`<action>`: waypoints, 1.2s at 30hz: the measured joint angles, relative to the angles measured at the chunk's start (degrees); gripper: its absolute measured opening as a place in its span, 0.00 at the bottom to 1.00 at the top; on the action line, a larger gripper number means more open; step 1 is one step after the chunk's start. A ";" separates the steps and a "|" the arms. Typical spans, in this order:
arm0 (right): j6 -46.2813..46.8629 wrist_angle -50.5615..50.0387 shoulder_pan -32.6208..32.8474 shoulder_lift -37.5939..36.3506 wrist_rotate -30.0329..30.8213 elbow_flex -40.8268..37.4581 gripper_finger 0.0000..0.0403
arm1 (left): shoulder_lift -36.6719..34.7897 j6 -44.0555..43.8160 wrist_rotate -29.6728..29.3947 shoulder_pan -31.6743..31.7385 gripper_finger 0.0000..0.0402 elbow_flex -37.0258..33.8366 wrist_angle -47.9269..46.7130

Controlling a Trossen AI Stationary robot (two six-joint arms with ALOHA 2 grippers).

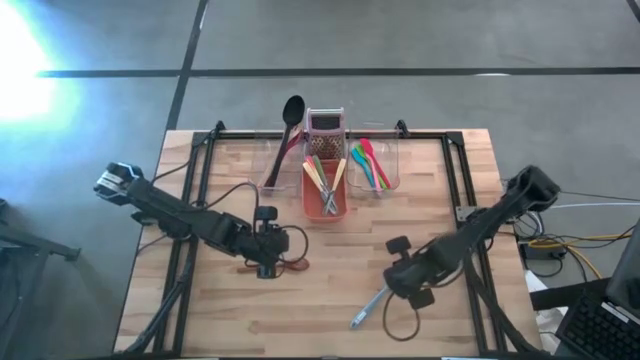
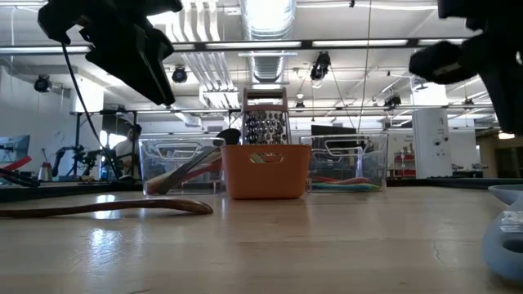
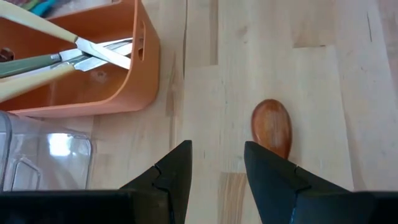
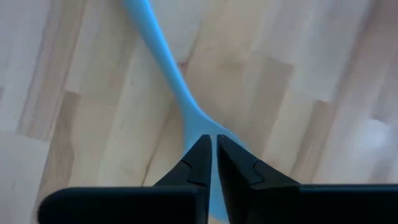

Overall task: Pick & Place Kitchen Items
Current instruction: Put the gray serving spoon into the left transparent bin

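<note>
- Right pincer [image 4: 213, 155] hangs over the near right part of the counter [image 1: 440, 170], its fingers all but closed above the pale blue utensil [image 4: 163, 68]. No grip that I can make out: the fingertips meet over the spot where the handle widens into the head, and the utensil lies flat on the wood.
- In the high view that blue utensil [image 1: 366, 309] angles out from under the right pincer [image 1: 418, 292] toward the near edge.
- Left pincer [image 3: 216, 163] is parted and empty, poised over the wooden spoon [image 3: 272, 127], whose bowl shows just past one fingertip. The spoon rests on the counter, near the orange tub [image 3: 93, 93].
- Step in hand, by my reading: picking up the loose items. The left looks ready to drop and close on the spoon; the right would need to open before it can take the blue handle.
- Already sorted: knives and pale handles in the orange tub [image 1: 326, 190], bright spoons in the clear tub [image 1: 375, 165] on its right, a black ladle [image 1: 292, 112] leaning from the clear tub on its left. A grater [image 2: 265, 124] stands behind.
- Counter is pale jointed wood in a black frame; grey floor around it.
- Room beyond, seen low: workshop, ceiling strip lights, ducting, stands and equipment.
</note>
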 joint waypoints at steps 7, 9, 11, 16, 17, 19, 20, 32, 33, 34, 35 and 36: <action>0.11 0.12 -0.26 9.28 -3.67 1.62 0.21 | 0.00 -0.11 -0.09 0.00 0.37 -0.07 -0.01; -0.03 -0.09 -0.35 11.34 -4.14 2.55 0.26 | 0.00 -0.13 -0.11 0.00 0.37 -0.07 0.09; -0.16 0.05 -0.37 12.83 -4.15 3.71 0.32 | 0.00 -0.15 -0.11 -0.01 0.37 -0.07 0.21; -0.21 0.11 -0.72 14.65 -4.14 7.11 0.43 | 0.00 -0.15 -0.11 -0.02 0.37 -0.07 0.60; -0.42 0.28 -0.73 14.96 -4.14 7.54 0.45 | 0.00 -0.13 -0.11 -0.02 0.37 -0.07 0.69; -0.67 0.25 -0.72 15.59 -4.12 7.83 0.47 | 0.00 -0.15 -0.11 -0.02 0.37 -0.07 0.89; -0.69 0.25 -0.72 15.97 -4.12 7.79 0.48 | 0.00 -0.15 -0.11 -0.02 0.37 -0.08 0.83; -0.59 0.62 -0.87 20.17 -4.16 6.26 0.39 | 0.00 -0.15 -0.12 -0.05 0.37 -0.17 1.58; -0.60 0.57 -0.87 20.11 -4.24 6.33 0.35 | 0.00 -0.15 -0.12 -0.06 0.37 -0.17 1.87; -0.59 0.54 -0.87 20.06 -4.36 6.54 0.31 | 0.00 -0.15 -0.13 -0.06 0.37 -0.17 1.96; -0.75 0.56 -0.91 20.05 -4.55 6.81 0.26 | 0.00 -0.15 -0.13 -0.06 0.37 -0.17 2.02; -0.85 0.45 -0.91 20.09 -4.70 7.08 0.22 | 0.00 -0.15 -0.11 -0.06 0.37 -0.17 2.24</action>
